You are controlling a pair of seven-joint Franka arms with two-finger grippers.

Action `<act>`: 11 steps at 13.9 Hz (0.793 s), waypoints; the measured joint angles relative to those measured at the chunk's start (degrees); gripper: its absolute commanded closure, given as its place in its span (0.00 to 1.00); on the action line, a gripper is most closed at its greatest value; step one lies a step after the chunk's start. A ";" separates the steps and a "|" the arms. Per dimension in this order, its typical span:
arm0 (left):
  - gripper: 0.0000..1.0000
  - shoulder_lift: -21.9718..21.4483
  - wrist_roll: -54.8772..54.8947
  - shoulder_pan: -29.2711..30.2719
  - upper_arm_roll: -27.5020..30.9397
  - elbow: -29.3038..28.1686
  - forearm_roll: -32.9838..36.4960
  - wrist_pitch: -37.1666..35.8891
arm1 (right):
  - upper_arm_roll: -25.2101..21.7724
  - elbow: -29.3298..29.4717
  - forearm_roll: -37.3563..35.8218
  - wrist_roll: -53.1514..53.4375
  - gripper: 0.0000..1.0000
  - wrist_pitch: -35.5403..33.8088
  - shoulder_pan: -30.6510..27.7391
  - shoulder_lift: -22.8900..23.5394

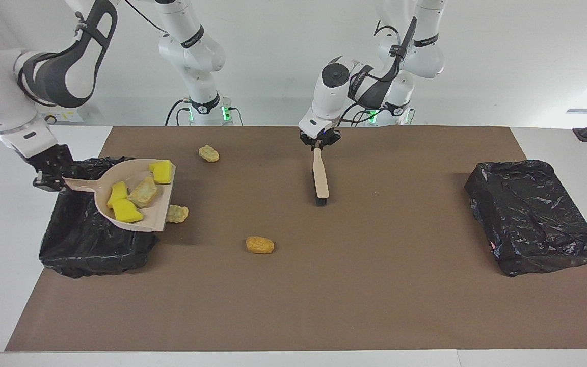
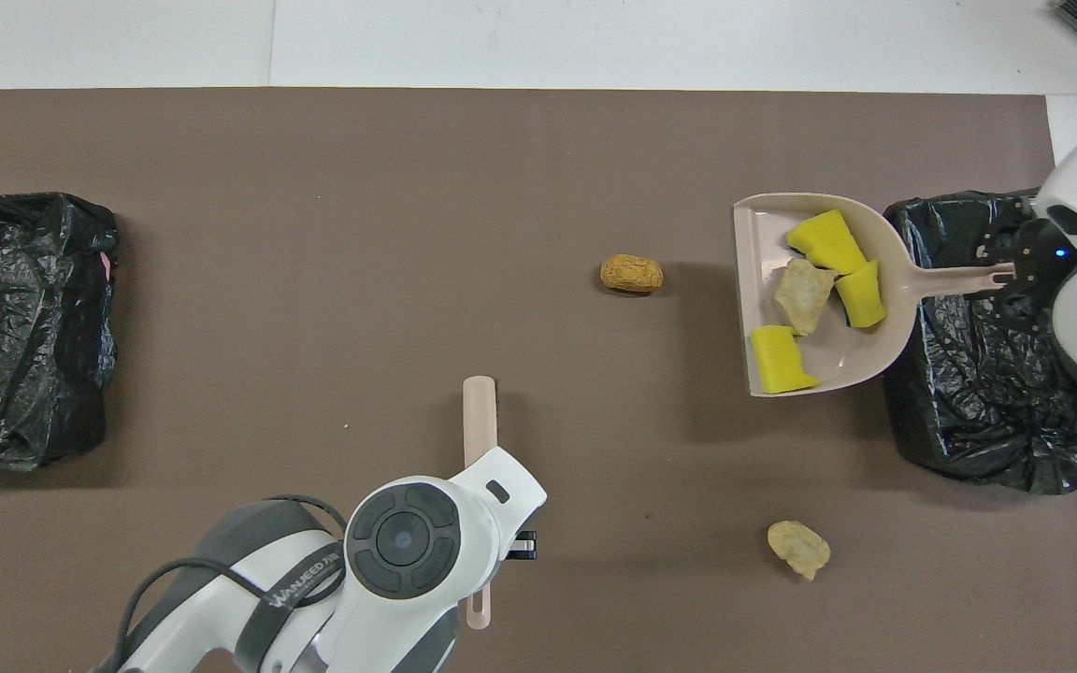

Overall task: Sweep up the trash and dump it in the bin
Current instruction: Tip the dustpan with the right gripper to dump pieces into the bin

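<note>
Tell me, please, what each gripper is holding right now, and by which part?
The right gripper holds the dustpan by the end of its handle, over the bin. The left gripper holds the brush by its handle end.

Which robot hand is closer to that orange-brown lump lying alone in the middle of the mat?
The left end effector, holding the brush over the mat's middle, is closer to the orange-brown lump. The right end effector holds the dustpan over the bin at its end.
</note>
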 measured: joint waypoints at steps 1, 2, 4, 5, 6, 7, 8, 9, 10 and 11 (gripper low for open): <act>1.00 0.01 -0.04 -0.26 -0.05 -0.51 0.00 0.22 | -0.01 1.38 -2.19 -0.03 1.00 -0.01 -1.08 -0.10; 1.00 0.00 -0.06 -0.54 -0.05 -1.22 0.00 0.70 | -0.03 2.35 -4.17 -0.04 1.00 -0.01 -1.94 -0.28; 0.42 -0.13 -0.32 -0.94 -0.04 -2.32 0.00 1.17 | -0.07 3.01 -8.62 -0.04 1.00 0.22 -3.19 -0.52; 0.11 -0.24 -0.90 -0.97 -0.04 -2.59 0.00 1.41 | -0.05 2.98 -12.63 -0.03 1.00 1.07 -3.32 -0.52; 0.00 -0.26 -1.62 -1.01 -0.03 -2.78 0.00 1.68 | 0.12 2.76 -16.93 0.16 1.00 2.48 -3.18 -0.49; 0.00 -0.26 -2.73 -1.19 -0.02 -2.94 0.00 1.77 | 0.37 2.34 -20.60 1.33 1.00 3.62 -2.71 -0.48; 0.00 -0.27 -3.74 -1.45 0.00 -2.98 0.00 1.77 | 0.60 1.89 -23.65 3.26 1.00 4.03 -2.00 -0.47; 0.00 -0.28 -4.32 -1.56 0.00 -2.97 0.00 1.77 | 0.70 1.49 -26.92 5.83 1.00 4.06 -0.98 -0.47; 0.00 -0.37 -4.69 -1.56 0.13 -2.92 0.00 1.77 | 0.72 1.09 -30.36 8.95 1.00 3.95 0.17 -0.49; 0.00 -0.55 -5.02 -1.45 0.52 -2.69 0.00 1.77 | 0.75 0.72 -33.40 11.87 1.00 3.58 1.26 -0.56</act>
